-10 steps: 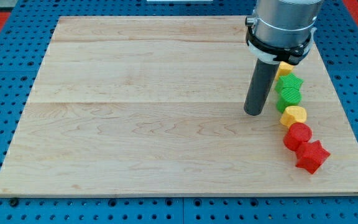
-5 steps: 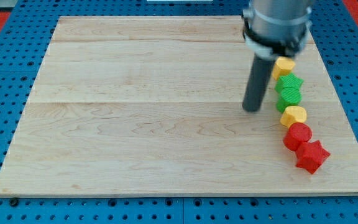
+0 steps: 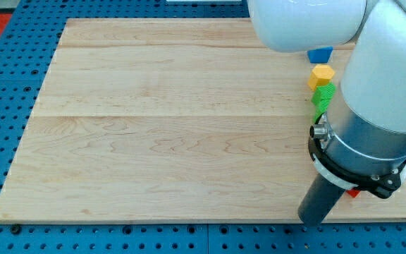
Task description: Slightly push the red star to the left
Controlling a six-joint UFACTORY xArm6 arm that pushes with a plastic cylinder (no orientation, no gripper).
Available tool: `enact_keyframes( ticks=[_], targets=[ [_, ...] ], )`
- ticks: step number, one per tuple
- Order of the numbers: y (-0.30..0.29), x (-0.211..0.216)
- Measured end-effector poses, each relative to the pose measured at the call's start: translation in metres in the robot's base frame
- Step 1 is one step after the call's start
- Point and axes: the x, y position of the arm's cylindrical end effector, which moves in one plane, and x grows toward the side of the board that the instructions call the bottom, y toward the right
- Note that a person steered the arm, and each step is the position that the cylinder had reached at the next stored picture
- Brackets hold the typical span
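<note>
The red star is almost wholly hidden behind my arm; only a small red sliver (image 3: 354, 192) shows under the arm's collar at the board's lower right. My tip (image 3: 315, 220) is at the board's bottom edge, just to the left of and below that sliver. I cannot tell whether it touches the block.
A blue block (image 3: 321, 53), a yellow block (image 3: 321, 75) and part of a green block (image 3: 321, 97) stand in a column at the view's right. The arm's body covers the other blocks of that column. The wooden board (image 3: 154, 127) lies on a blue pegboard.
My arm has swung from the upper right, left of the green blocks, down to the board's lower right corner. It now covers the red blocks and uncovers a blue block.
</note>
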Motion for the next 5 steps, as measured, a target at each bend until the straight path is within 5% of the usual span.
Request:
enact_keyframes(
  ticks=[2,5],
  targets=[
    [0.086,0.0],
    [0.139,-0.001]
  ],
)
